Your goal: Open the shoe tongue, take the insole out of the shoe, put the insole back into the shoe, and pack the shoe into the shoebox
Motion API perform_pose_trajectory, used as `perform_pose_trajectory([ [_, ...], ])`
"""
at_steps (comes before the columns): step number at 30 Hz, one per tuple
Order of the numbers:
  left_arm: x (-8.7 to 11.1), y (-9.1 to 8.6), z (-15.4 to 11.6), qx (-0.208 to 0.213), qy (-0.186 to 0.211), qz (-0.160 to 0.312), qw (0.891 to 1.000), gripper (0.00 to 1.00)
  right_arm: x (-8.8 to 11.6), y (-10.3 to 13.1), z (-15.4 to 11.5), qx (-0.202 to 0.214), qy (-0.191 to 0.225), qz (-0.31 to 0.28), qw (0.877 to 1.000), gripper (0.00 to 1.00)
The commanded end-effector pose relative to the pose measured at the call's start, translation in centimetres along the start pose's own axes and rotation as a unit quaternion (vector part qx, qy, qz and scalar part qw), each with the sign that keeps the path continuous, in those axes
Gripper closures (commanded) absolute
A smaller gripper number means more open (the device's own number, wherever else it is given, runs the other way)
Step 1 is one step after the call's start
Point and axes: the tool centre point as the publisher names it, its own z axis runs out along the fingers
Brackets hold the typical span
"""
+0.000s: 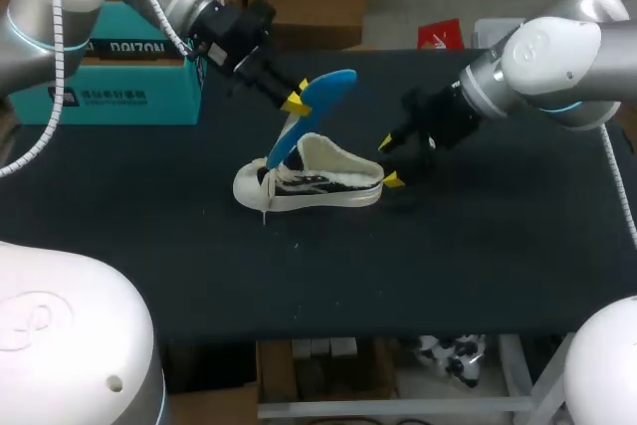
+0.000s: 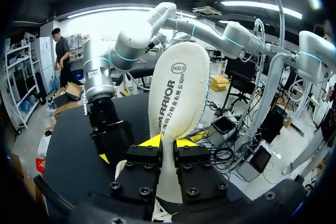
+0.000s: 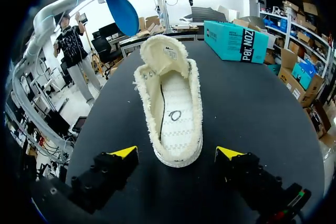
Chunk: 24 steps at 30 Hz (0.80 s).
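Observation:
A white canvas shoe lies on its sole in the middle of the black table, its tongue folded up. My left gripper is shut on the insole, blue underneath and cream on top, holding it slanted above the shoe with its lower end near the shoe's opening. In the left wrist view the insole stands up between the yellow tips of my left gripper. My right gripper stands open just behind the heel. In the right wrist view the shoe lies ahead of my right gripper, heel nearest, inside bare; the insole hangs above it.
The teal shoebox stands at the table's back left, also seen as the shoebox beyond the shoe. The black table stretches bare around the shoe.

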Motion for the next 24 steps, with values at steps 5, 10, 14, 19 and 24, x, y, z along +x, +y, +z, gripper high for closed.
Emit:
perform_pose_trajectory([
  [5, 2.7, 3.4, -3.6, 0.013, -0.046, -0.041, 0.998, 1.0, -0.1, 4.8, -1.9, 0.158, -0.002, -0.003, 0.987, 0.0],
  [10, 4.6, 5.4, -5.5, 0.005, -0.072, -0.06, 0.996, 1.0, -0.3, 6.6, -1.4, 0.195, -0.009, -0.01, 0.981, 0.0],
  [14, 5.8, 6.8, -6.8, 0.002, -0.088, -0.078, 0.993, 1.0, -0.2, 8.1, -0.5, 0.227, -0.013, -0.018, 0.974, 0.0],
  [19, 6.9, 8.4, -7.6, -0.007, -0.099, -0.098, 0.99, 1.0, -0.7, 9.3, 1.3, 0.276, -0.011, -0.016, 0.961, 0.0],
  [24, 7.6, 10.1, -7.9, -0.016, -0.102, -0.121, 0.987, 1.0, -1.3, 9.6, 2.7, 0.304, -0.004, -0.016, 0.953, 0.0],
])
